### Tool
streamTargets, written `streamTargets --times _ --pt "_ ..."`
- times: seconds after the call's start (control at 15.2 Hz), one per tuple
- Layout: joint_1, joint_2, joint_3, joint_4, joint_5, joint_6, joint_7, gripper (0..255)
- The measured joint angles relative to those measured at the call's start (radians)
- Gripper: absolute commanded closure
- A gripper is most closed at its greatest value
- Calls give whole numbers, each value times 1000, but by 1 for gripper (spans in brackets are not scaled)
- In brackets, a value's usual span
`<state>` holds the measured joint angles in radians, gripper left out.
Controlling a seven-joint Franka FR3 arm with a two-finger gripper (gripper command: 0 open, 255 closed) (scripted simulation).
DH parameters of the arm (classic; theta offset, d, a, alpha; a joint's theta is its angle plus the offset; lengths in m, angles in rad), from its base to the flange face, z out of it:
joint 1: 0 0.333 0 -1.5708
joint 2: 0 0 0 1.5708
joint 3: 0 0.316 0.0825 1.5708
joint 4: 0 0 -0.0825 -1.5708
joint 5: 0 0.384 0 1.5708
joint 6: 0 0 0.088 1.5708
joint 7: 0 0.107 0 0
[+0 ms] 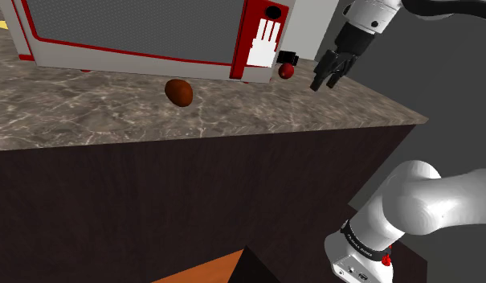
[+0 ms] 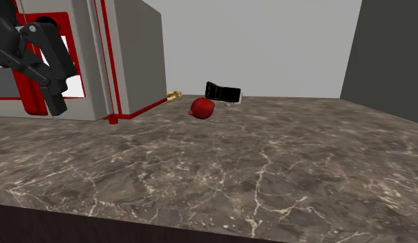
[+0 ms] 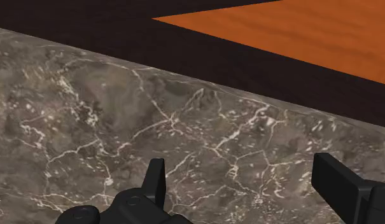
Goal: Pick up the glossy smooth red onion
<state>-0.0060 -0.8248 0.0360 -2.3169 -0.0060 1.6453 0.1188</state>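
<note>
The claw (image 1: 322, 80) is hanging wide open and gripping nothing, its fingers (image 3: 156, 181) standing well apart over bare counter (image 3: 121, 114). The onion (image 1: 287, 71) is sitting on the counter just off the appliance's (image 1: 136, 28) front corner, with a black box (image 1: 288, 57) close behind it. The claw is hovering near it, on the side away from the appliance.

The onion is looking round and slick, so a finger landing off-centre is likely to send it rolling toward the box or under the appliance's corner. The wrist view is facing the counter's edge rather than the onion, so the claw is probably not lined up yet, and closing now would be catching air. A brown oval (image 1: 179, 92) is lying before the appliance's front face and is risking being mistaken for the target.

Away from the appliance the counter is ending, dropping to dark cabinet and orange floor (image 3: 299, 32); a nudged onion could be going over. Open room is lying in front of the appliance; beside it, space is tightening.
</note>
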Motion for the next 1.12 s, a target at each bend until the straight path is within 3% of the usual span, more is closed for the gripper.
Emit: streamTargets --times 0.2,1.12 --pt "-15 32 -1 7 5 33 28 0" --pt "-164 442 -54 237 54 311 317 0"
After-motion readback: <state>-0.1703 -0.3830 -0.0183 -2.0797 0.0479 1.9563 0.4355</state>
